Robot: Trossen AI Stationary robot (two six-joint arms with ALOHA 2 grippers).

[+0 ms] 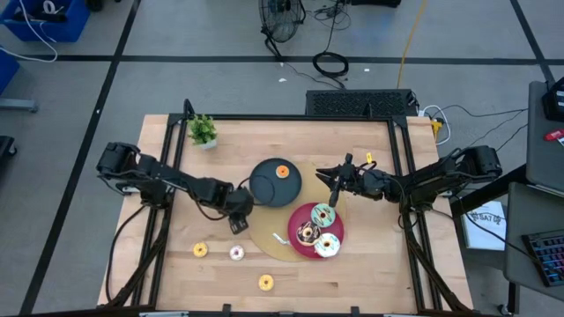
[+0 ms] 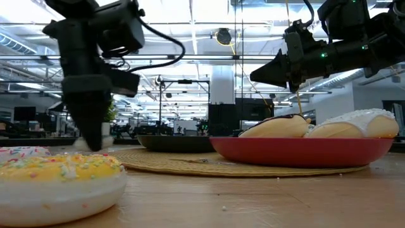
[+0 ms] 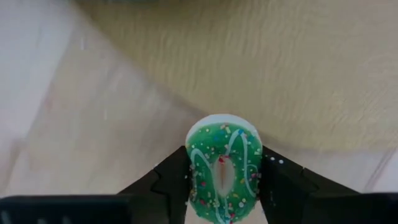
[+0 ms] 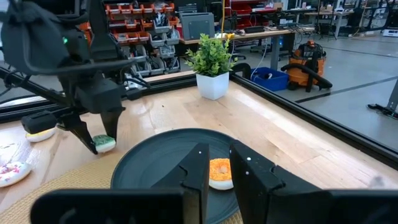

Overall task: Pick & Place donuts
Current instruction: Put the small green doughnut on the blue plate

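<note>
My left gripper is shut on a small green donut close above the wood by the left edge of the woven mat; the donut also shows in the right wrist view. My right gripper hovers empty, with a narrow gap between its fingers, between the black plate and the red plate. An orange donut lies flat on the black plate. The mint-green, chocolate and white donuts lie on the red plate. My left gripper pinches the green donut between its two fingers by opposite sides of its rim. The fingers come from above, pointing down. The donut is roughly level, its iced face toward the wrist camera, low over the table; I cannot tell whether it touches it.
Three loose donuts lie on the near wood: an orange-yellow one, a pale pink one and a yellow one. A potted plant stands at the far left corner. Black frame rails run along the table's edges.
</note>
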